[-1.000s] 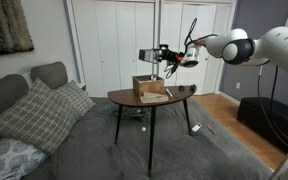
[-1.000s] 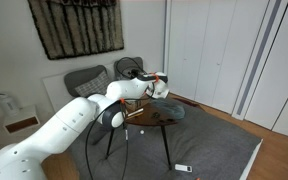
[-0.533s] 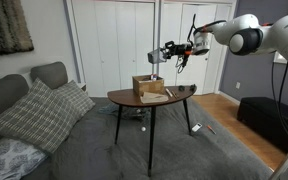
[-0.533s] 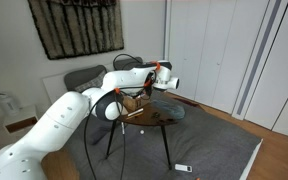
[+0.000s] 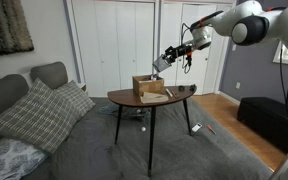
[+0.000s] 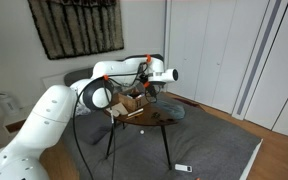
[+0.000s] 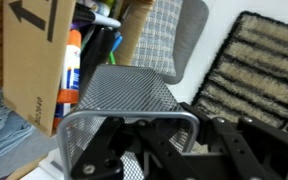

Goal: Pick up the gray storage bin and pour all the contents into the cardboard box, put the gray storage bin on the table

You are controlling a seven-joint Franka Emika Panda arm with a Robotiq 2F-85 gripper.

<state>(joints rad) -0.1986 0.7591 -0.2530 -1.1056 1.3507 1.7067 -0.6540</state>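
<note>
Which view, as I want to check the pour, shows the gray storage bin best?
The wrist view: the gray storage bin fills the middle of the picture, its mesh wall and rim plain to see, next to the cardboard box. In exterior view 1 it is only a small, distant shape at the arm's end.

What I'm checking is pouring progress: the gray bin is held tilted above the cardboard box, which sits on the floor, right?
No: the cardboard box sits on the table, not the floor, as an exterior view shows. The gray bin is tilted above it.
</note>
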